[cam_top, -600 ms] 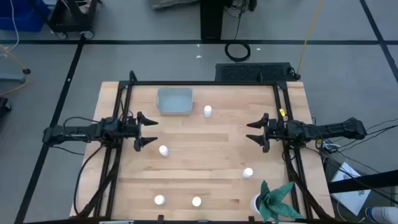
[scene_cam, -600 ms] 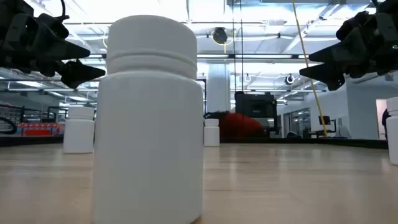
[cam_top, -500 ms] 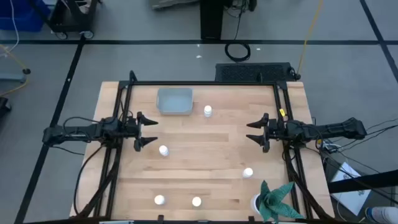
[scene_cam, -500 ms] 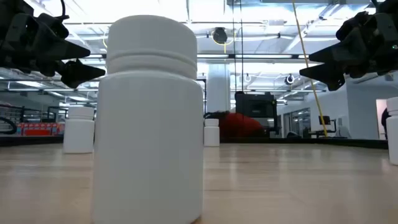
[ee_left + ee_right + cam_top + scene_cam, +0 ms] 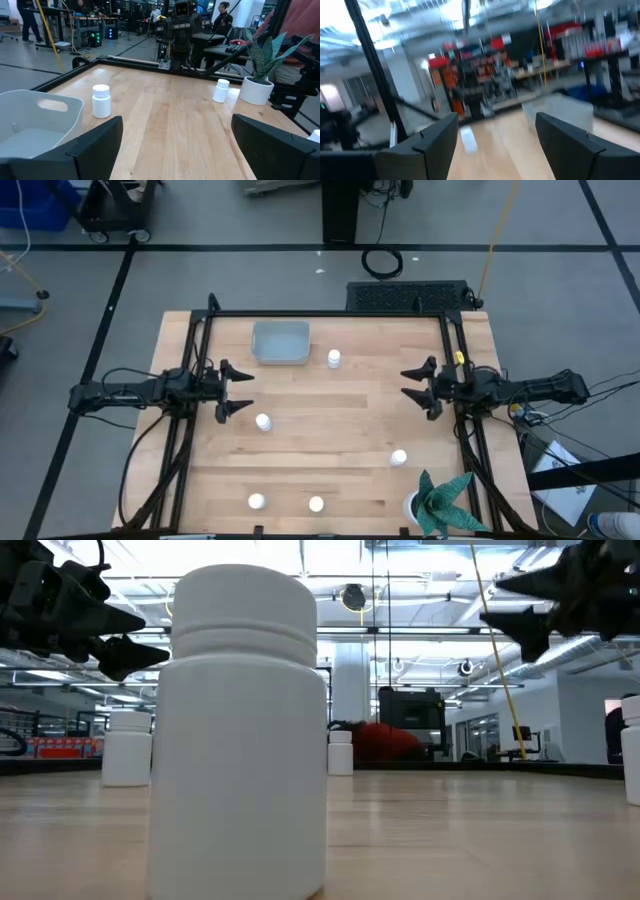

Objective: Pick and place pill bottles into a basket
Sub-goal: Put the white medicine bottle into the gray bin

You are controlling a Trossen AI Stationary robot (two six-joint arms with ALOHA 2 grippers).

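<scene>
The table (image 5: 330,420) was made of light wood. The basket (image 5: 281,343) sat near the far edge, a bit toward the left side, and it looked empty. One pill bottle (image 5: 334,359) stood just beside the basket, on its right. Another bottle (image 5: 263,422) stood near the middle, closer to the left edge. A third bottle (image 5: 399,458) stood toward the right edge. Two more bottles (image 5: 256,502) (image 5: 316,504) stood close to the near edge. A white pot with a green plant (image 5: 432,502) was at the near right corner.

The left gripper (image 5: 240,391) hung over the left edge with its fingers spread wide and nothing in them. The right gripper (image 5: 410,385) hung over the right edge, fingers partly open, holding nothing.
</scene>
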